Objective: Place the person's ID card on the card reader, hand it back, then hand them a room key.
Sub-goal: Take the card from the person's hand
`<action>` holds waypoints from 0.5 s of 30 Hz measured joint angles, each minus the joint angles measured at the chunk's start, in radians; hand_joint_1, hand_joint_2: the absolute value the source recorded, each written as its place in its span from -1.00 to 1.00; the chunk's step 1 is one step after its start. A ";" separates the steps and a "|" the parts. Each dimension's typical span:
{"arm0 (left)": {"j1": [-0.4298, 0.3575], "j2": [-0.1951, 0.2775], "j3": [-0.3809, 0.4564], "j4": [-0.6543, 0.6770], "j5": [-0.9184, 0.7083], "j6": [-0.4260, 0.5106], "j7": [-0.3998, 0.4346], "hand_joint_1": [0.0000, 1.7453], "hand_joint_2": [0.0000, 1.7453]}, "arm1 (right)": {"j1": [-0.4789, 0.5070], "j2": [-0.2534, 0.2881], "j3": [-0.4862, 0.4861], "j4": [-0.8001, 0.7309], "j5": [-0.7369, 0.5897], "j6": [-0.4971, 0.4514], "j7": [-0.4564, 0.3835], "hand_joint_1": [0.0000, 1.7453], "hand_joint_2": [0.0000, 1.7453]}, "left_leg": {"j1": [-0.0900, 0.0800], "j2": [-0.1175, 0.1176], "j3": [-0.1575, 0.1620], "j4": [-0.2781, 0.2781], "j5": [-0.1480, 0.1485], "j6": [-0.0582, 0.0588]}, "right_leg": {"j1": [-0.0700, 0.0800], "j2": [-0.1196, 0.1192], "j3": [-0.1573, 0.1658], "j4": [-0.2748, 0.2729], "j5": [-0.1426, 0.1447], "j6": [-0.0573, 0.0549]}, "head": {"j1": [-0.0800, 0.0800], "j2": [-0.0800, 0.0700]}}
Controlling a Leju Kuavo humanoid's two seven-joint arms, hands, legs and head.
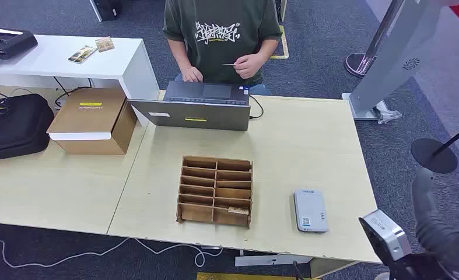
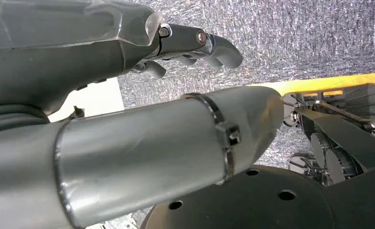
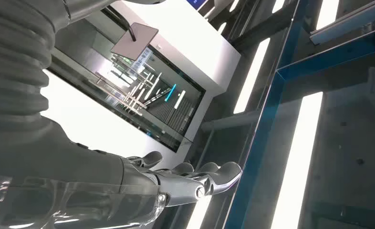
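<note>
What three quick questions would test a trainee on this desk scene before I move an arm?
1. True or false: the ID card lies on the card reader.
2. Multiple choice: the wooden organizer stands a) on the white side table, b) between the laptop and the table's near edge, c) on the floor.
3. Fill in: the right hand holds ____.

Key: 1 false, the person holds the card; 2 b; 3 nothing, its fingers extend with nothing in them.
</note>
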 joint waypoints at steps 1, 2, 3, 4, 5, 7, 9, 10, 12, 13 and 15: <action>0.000 0.000 0.000 0.000 0.000 0.000 0.000 -1.00 -1.00 | 0.000 0.000 0.000 0.000 0.000 0.000 0.000 -1.00 1.00 | 0.000 0.000 0.000 0.000 0.000 0.000 | 0.000 0.000 0.000 0.000 0.000 0.000 | 0.000 0.000; 0.000 0.000 0.000 0.000 0.001 0.000 0.000 -1.00 -1.00 | 0.000 0.000 0.000 0.000 0.000 0.000 0.000 -1.00 1.00 | 0.000 0.000 0.000 0.000 0.000 0.000 | 0.000 0.000 0.000 0.000 0.000 0.000 | 0.000 0.000; 0.000 0.000 0.000 0.000 0.001 0.000 0.000 -1.00 -1.00 | 0.000 0.000 0.000 0.000 0.000 0.000 -0.001 -1.00 1.00 | 0.000 0.000 0.000 0.000 0.000 0.000 | 0.000 0.000 0.000 0.000 0.000 0.000 | 0.000 0.000; 0.000 0.000 0.000 0.000 0.001 0.000 0.000 -1.00 -1.00 | 0.000 0.000 0.000 0.000 0.000 0.000 -0.001 -1.00 1.00 | 0.000 0.000 0.000 0.000 0.000 0.000 | 0.000 0.000 0.000 0.000 0.000 0.000 | 0.000 0.000; 0.000 0.000 0.000 0.000 0.001 0.000 0.000 -1.00 -1.00 | 0.000 0.000 0.000 0.000 0.000 0.000 -0.002 -1.00 1.00 | 0.000 0.000 0.000 0.000 0.000 0.000 | 0.000 0.000 0.000 0.000 0.000 0.000 | 0.000 0.000; 0.000 0.000 0.000 0.000 0.002 0.000 0.000 -1.00 -1.00 | 0.000 0.000 0.000 0.000 -0.001 0.000 -0.003 -1.00 1.00 | 0.000 0.000 0.000 0.000 0.000 0.000 | 0.000 0.000 0.000 0.000 0.000 0.000 | 0.000 0.000; 0.000 0.000 0.000 0.000 0.003 0.000 0.000 -1.00 -1.00 | 0.000 0.000 0.000 0.000 -0.001 0.000 -0.004 -1.00 1.00 | 0.000 0.000 0.000 0.000 0.000 0.000 | 0.000 0.000 0.000 0.000 0.000 0.000 | 0.000 0.000; 0.000 0.000 0.000 0.000 0.003 0.000 0.000 -1.00 -1.00 | 0.000 0.000 0.000 0.000 -0.002 0.000 -0.004 -1.00 1.00 | 0.000 0.000 0.000 0.000 0.000 0.000 | 0.000 0.000 0.000 0.000 0.000 0.000 | 0.000 0.000; 0.000 0.000 0.000 0.000 0.004 0.000 0.000 -1.00 -1.00 | 0.000 0.000 0.000 0.001 -0.005 0.000 -0.005 -1.00 1.00 | 0.000 0.000 0.000 0.000 0.000 0.000 | 0.000 0.000 0.000 0.000 0.000 0.000 | 0.000 0.000; 0.000 0.000 0.000 0.000 0.004 0.000 0.000 -1.00 -1.00 | 0.000 0.000 0.000 0.001 -0.008 0.000 -0.006 -1.00 1.00 | 0.000 0.000 0.000 0.000 0.000 0.000 | 0.000 0.000 0.000 0.000 0.000 0.000 | 0.000 0.000; 0.000 0.000 0.000 0.000 0.005 0.000 0.000 -1.00 -1.00 | 0.000 0.000 0.000 0.001 -0.010 0.000 -0.006 -1.00 1.00 | 0.000 0.000 0.000 0.000 0.000 0.000 | 0.000 0.000 0.000 0.000 0.000 0.000 | 0.000 0.000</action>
